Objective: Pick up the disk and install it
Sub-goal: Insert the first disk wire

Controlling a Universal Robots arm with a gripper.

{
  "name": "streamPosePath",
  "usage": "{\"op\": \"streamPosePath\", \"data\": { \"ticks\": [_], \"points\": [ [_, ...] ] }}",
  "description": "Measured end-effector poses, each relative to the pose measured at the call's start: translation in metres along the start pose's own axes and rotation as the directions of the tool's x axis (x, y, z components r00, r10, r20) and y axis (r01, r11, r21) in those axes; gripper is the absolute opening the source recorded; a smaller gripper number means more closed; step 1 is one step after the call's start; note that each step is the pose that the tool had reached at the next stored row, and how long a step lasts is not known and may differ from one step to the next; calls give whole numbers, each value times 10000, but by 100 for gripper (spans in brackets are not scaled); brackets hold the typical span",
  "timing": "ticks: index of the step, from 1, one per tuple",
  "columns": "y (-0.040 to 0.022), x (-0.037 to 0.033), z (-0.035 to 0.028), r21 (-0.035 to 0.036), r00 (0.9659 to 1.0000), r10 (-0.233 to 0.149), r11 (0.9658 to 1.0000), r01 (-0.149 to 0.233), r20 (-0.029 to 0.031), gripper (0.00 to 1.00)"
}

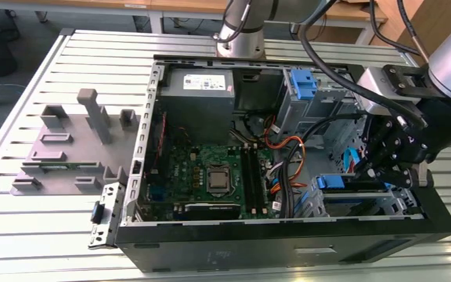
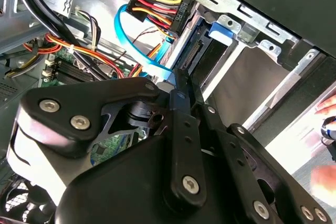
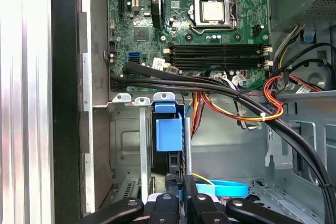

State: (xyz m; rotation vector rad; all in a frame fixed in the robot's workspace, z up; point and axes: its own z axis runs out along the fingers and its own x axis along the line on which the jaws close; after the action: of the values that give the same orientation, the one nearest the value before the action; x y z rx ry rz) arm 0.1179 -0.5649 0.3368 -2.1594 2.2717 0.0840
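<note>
Mobo (image 1: pixel 209 170) is lying well clear of the fingers, no worry there. Cables (image 1: pixel 288 158) are crowding nearer: a sweep could be snagging a loop & yanking a connector. The disk (image 1: pixel 331 182) is sitting in the drive cage (image 1: pixel 351 205) just ahead of the fingertips. Gripper (image 1: pixel 374 173) fingers are pressing together, gripping nothing. An off-centre push risks cocking the disk in its rails, and the blue data cable (image 2: pixel 149 61) beside them could be getting pinched.

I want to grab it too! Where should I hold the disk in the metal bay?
Likely the disk by its blue carrier end, which faces out of the metal bay; the rest sits between walls. Come straight in from the case's open side, where the gripper is.
</note>
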Motion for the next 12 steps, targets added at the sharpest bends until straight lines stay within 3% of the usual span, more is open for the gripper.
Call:
{"op": "streamPosePath", "data": {
  "ticks": [12],
  "points": [
    [-1,1,14,0,10000,0,10000,0,-4,16]
  ]
}}
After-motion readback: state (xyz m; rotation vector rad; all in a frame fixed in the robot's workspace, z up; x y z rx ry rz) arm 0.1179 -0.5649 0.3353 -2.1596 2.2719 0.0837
